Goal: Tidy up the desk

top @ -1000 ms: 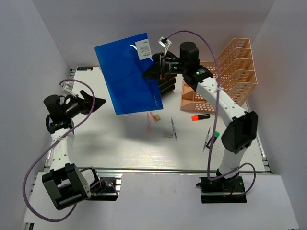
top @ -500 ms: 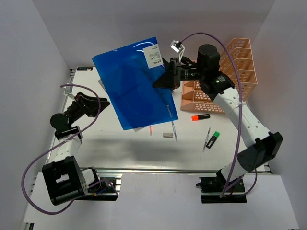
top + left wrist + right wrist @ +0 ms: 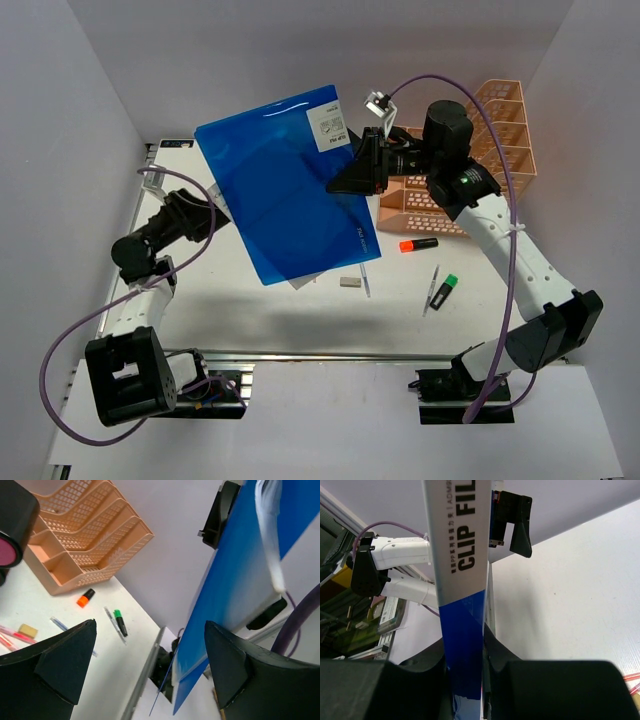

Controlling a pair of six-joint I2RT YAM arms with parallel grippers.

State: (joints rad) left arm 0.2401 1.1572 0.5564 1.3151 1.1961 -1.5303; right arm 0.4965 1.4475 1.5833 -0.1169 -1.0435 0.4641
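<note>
- Right arm: the right claw [image 3: 352, 178] is closed partway on the right edge of a large blue plastic clip file [image 3: 280, 190]. The right wrist view shows the file edge-on, pinched between both fingers.
- Held item: the blue clip file hangs tilted in the air over the far left-centre of the tabletop. A white paper label [image 3: 329, 125] sits at its far right corner.
- Left arm: the left claw [image 3: 208, 212] has its jaws spread wide with nothing between them. It is at the left, just beside the file's left edge.
- Work surface: the desk [image 3: 260, 315], a large flat white rectangular tabletop, lies under both arms. A silver metal rail [image 3: 330, 354] runs along its near edge.
- Far right: a peach mesh file rack [image 3: 490, 150] stands on the desk.
- Loose items, right of centre: an orange highlighter [image 3: 417, 244], a green marker [image 3: 445, 291], a slim pen [image 3: 364, 270] and a small grey eraser [image 3: 349, 283] lie on the desk.
</note>
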